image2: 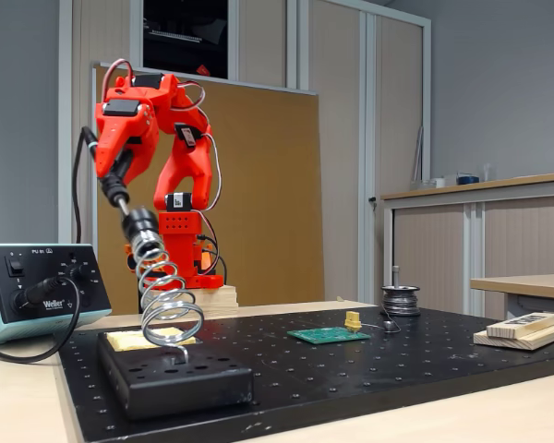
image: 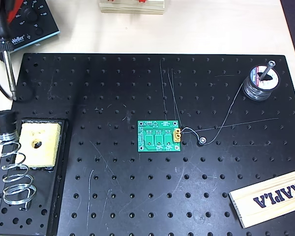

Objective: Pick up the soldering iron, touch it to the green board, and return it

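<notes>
So, step: hand [image2: 118, 171] pinching iron [image: 8, 69], lifted clear of holder [image2: 166, 305].
Next: swing tip onto board [image: 160, 136].

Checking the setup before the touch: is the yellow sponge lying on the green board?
No: the yellow sponge sits in the black stand, far from the green board.

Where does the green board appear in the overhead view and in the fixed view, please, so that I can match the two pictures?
Overhead view: the green board lies flat near the middle of the black perforated plate, yellow connector on its right edge.
Fixed view: the board lies right of centre on the plate, left of the solder spool.
Shared landmark: the solder spool, upper right in the overhead view.
</notes>
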Tool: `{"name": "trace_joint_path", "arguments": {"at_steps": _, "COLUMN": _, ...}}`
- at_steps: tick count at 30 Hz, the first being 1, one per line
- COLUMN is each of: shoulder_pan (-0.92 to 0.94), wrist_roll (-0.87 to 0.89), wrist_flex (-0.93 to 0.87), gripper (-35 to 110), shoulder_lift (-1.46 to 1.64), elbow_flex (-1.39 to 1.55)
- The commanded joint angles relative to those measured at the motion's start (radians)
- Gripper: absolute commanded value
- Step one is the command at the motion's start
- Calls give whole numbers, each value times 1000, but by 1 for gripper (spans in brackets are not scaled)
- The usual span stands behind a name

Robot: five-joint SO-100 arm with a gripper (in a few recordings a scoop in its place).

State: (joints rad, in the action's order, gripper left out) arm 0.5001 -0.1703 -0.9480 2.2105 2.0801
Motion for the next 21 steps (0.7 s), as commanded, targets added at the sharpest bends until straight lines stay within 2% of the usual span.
{"name": "trace_joint_path", "arguments": {"at_steps": 1, "shoulder_pan": 15, "wrist_roll": -23, "wrist_flex": -61, "gripper": 0, "shoulder_lift": 89, "elbow_flex": 0}}
{"name": "trace_joint_path", "arguments": {"at_steps": 10, "shoulder_pan": -201, "wrist_roll": 75, "wrist_flex": -155, "gripper": 0, "shoulder_lift": 204, "elbow_flex": 95}}
{"name": "trace_joint_path", "arguments": {"at_steps": 17, "shoulder_pan": -466, "wrist_roll": 299, "wrist_flex": -52, "gripper": 0, "shoulder_lift": 222, "elbow_flex": 253}}
{"name": "trace_joint_path", "arguments": {"at_steps": 21, "shoulder_pan": -563, "wrist_roll": 371, "wrist_flex": 3, "gripper": 0, "shoulder_lift": 196, "elbow_flex": 307}}
